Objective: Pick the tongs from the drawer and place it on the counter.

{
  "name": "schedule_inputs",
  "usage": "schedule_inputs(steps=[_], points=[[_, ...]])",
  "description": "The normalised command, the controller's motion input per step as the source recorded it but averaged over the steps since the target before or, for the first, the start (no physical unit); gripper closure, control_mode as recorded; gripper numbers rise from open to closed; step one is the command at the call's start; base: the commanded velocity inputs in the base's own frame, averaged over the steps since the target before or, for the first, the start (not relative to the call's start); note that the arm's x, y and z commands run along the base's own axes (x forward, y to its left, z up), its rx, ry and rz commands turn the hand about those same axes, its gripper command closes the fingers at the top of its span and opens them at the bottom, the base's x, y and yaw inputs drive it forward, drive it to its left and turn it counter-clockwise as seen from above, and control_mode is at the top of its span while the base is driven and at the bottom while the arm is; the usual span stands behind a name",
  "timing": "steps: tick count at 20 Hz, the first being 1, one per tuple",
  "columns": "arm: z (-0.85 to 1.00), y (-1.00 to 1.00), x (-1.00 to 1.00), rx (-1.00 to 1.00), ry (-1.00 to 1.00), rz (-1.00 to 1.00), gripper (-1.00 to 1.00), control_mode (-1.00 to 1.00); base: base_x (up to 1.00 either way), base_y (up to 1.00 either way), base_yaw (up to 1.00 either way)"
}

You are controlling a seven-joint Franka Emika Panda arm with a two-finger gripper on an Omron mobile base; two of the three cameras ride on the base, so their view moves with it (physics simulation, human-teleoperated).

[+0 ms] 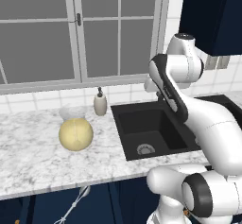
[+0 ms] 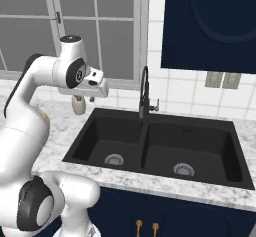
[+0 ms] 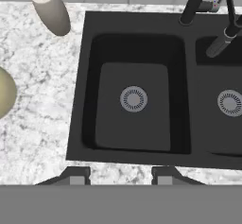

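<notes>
Sink (image 3: 80, 100) taken as landmark: black double basin set into the white marble counter (image 1: 33, 157).

Gripper (image 3: 120, 175) hung above the sink's near rim, looking straight down into the left basin; its two dark fingertips (image 3: 75, 175) stood well apart, nothing between them, so released. In the right base view the hand sat high above the sink's left end, beside the window.

Tongs (image 1: 75, 204), thin and silvery-white, lay below the counter edge, down and to the left of the sink, in the open navy drawer (image 1: 94, 202). Rounded end pointed up toward the counter lip, wire arms ran down-left. Well apart from the gripper.

Left of the sink on the counter: a beige soap dispenser (image 1: 99, 103) just beside the sink's back-left corner, and farther left a pale yellow round object (image 1: 75, 133) with a clear glass thing (image 1: 71, 111) behind it. Black faucet (image 2: 144, 93) rose from the sink's back rim, between the two basins.
</notes>
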Motion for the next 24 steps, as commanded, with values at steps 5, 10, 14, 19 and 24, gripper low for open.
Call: schedule_inputs(steps=[5,10,14,19,24], points=[[-0.05,0.0,-0.6,0.0,0.0,0.0,-1.0,-1.0,0.0,0.0,0.0],[-0.51,0.0,-0.75,0.0,-0.02,0.0,-1.0,-1.0,0.0,0.0,0.0],[-0.68,0.0,-0.23,0.0,-0.04,0.0,-1.0,-1.0,0.0,0.0,0.0],[-0.13,0.0,0.0,0.0,0.0,0.0,-1.0,1.0,0.0,0.03,-0.02],[0.0,0.0,0.0,0.0,0.0,0.0,-1.0,1.0,0.0,-0.3,0.52]])
